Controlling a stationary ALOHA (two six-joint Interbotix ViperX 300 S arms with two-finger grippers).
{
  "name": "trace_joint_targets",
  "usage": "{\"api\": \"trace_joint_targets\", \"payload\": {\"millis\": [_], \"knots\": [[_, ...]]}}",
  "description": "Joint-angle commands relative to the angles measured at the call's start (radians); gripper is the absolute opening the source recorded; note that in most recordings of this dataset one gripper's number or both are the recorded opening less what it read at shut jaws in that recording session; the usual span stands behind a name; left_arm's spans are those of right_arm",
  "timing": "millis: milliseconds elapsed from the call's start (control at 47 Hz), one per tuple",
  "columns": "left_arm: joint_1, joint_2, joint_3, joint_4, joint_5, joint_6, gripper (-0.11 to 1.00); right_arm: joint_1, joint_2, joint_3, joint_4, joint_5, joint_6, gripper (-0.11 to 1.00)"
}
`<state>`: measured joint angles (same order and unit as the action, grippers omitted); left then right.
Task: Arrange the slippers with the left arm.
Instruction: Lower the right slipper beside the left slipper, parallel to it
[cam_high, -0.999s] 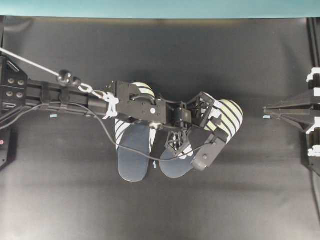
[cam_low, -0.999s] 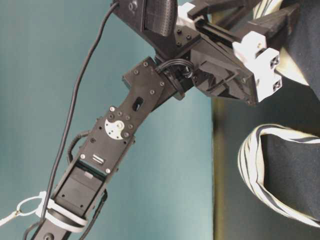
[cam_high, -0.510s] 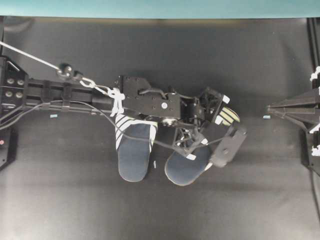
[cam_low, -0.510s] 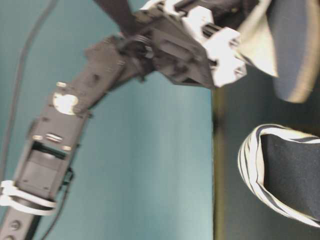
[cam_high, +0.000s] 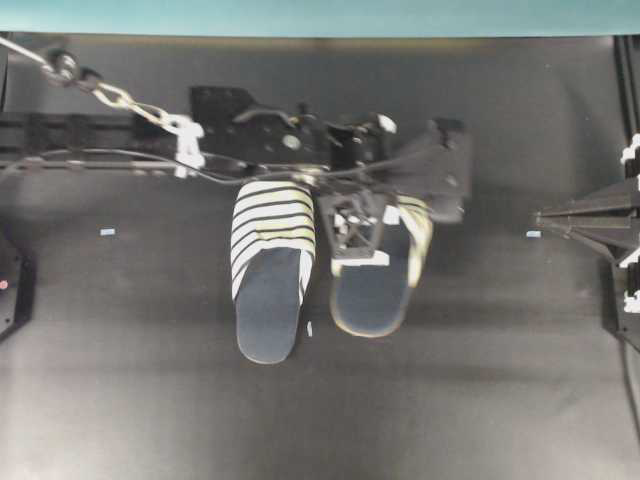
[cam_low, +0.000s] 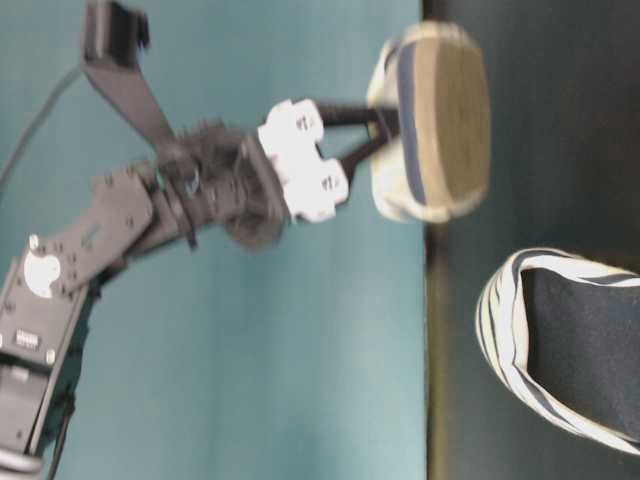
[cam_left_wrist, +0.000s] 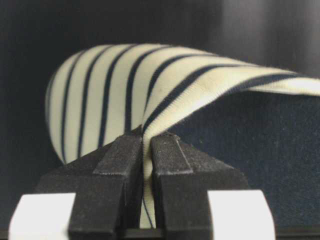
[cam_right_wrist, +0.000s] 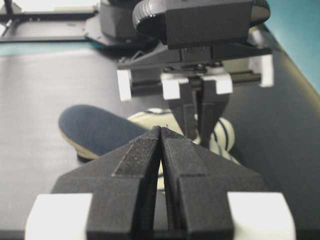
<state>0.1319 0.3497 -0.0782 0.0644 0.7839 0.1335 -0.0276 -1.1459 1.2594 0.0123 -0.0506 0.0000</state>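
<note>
The left tool (cam_left_wrist: 146, 165) is clamped on the striped upper edge of one slipper (cam_high: 375, 290), which hangs lifted off the table (cam_high: 480, 380) below it. The other slipper (cam_high: 270, 275) lies flat just beside the tool. The right tool (cam_right_wrist: 161, 150), fingers pressed together, sits well apart.

Of 2 striped navy slippers, one (cam_high: 268, 290) lies flat, the other (cam_high: 375, 290) is lifted beside it.
</note>
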Motion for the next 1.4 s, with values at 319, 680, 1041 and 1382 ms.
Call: {"api": "trace_joint_targets", "payload": {"millis": [319, 680, 1041, 1382], "knots": [[0.011, -0.067, 0.106, 0.002, -0.135, -0.017, 0.01, 0.005, 0.005, -0.006, 0.003, -0.018, 0.003, 0.0], [0.028, -0.023, 0.104, 0.002, -0.132, -0.092, 0.01, 0.005, 0.005, -0.003, 0.003, -0.018, 0.003, 0.0], [0.032, -0.021, 0.104, 0.0, -0.117, -0.132, 0.01, 0.005, 0.005, 0.0, 0.003, -0.018, 0.003, 0.0], [0.023, -0.021, 0.106, 0.0, -0.112, -0.137, 0.03, 0.005, 0.005, 0.0, 0.003, -0.018, 0.003, 0.0]]}}
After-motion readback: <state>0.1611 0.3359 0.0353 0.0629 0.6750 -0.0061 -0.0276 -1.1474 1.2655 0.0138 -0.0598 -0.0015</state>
